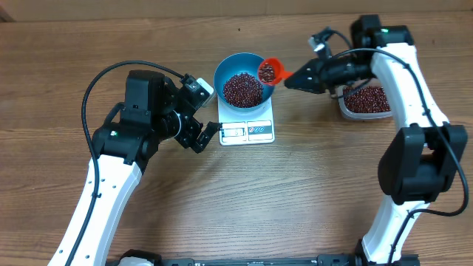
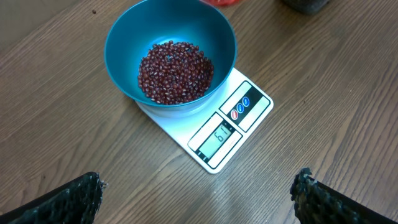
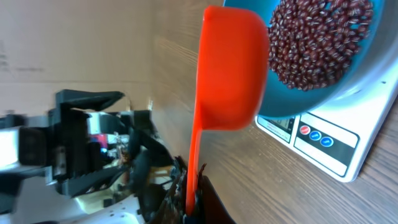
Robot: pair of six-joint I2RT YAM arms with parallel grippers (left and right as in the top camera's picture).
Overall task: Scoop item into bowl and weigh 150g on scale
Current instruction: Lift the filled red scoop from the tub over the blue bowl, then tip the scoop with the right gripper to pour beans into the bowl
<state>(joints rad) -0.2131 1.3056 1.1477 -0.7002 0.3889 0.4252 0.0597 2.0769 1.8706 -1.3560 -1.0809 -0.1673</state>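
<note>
Loads of beans in the blue bowl on the scale, more in the clear tub off right, orange scoop with beans at the bowl's rim, right gripper clenched on its handle, left gripper gaping empty beside the scale

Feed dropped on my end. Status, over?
Right fingers shut on orange plastic scoop over round blue bowl. Left fingers open, empty. Red-brown beans in bowl on flat white scale. Nothing blocking.

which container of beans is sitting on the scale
The round blue bowl, resting on the white scale. The clear tub sits on the table farther right, and the orange scoop is held by the right gripper.
</note>
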